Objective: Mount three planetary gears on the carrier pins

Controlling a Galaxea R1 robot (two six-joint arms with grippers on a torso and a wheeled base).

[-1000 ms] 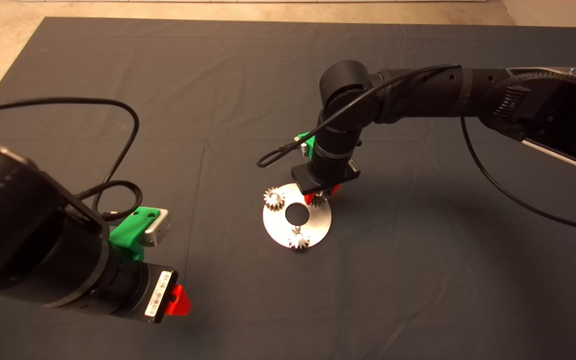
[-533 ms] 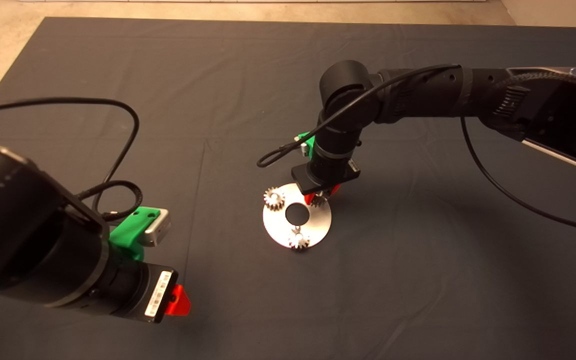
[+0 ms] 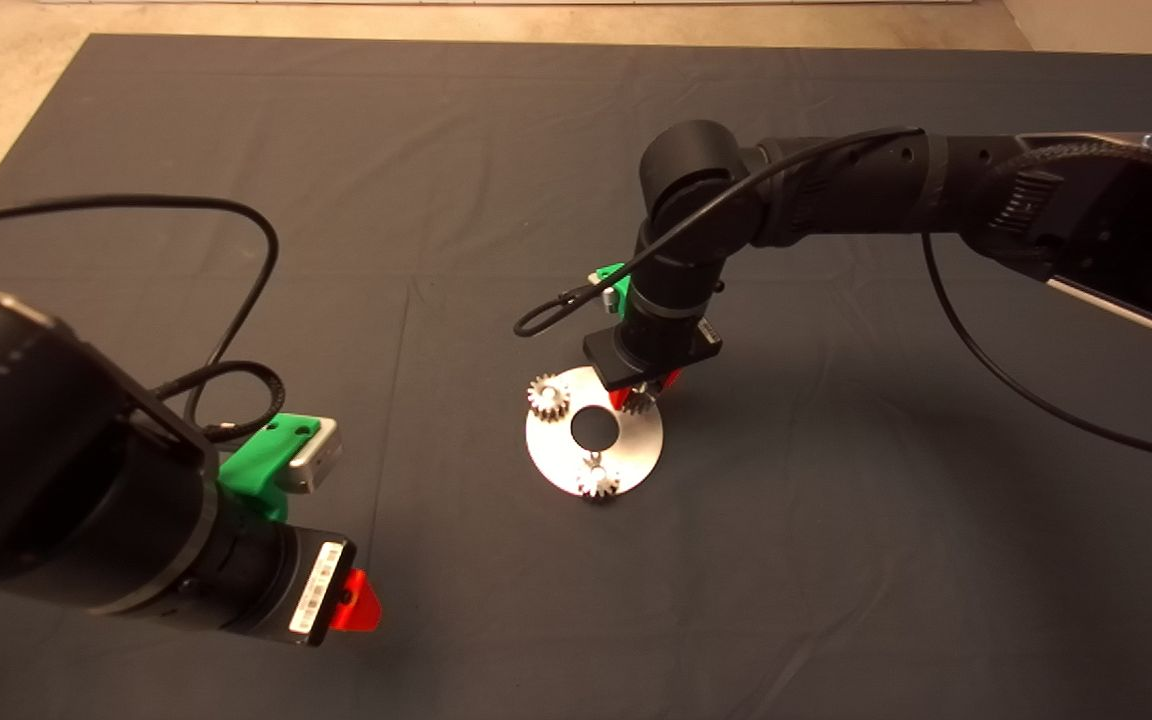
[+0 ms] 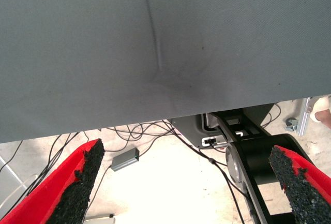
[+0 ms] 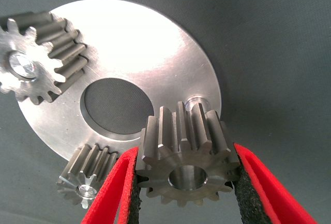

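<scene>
1. Planetary gears: two already sit on carrier pins on the white disc [image 3: 636, 440], one [image 3: 547, 397] at the disc's left edge in the head view, one [image 3: 597, 482] at its near edge.
2. Third gear [image 5: 185, 163] is clamped between the black pads of my right end effector [image 3: 639, 399], teeth pressed into both pads, centre hole facing the wrist camera.
3. That gear hangs over the disc's far right part; the bare third pin [image 5: 195, 101] shows just beyond its teeth in the right wrist view. Can't tell if gear touches the pin.
4. Disc lies flat on the dark mat [image 3: 836, 560] of the bench, its big centre hole [image 3: 595, 427] showing mat through it.
5. My right arm comes in from the right, wrist pointing down over the disc.
6. My left end effector [image 3: 356, 603] waits at lower left, well apart from the disc; its fingers [image 4: 77, 182] are spread wide with nothing between them, and its wrist view shows the mat edge and cables on the floor.
</scene>
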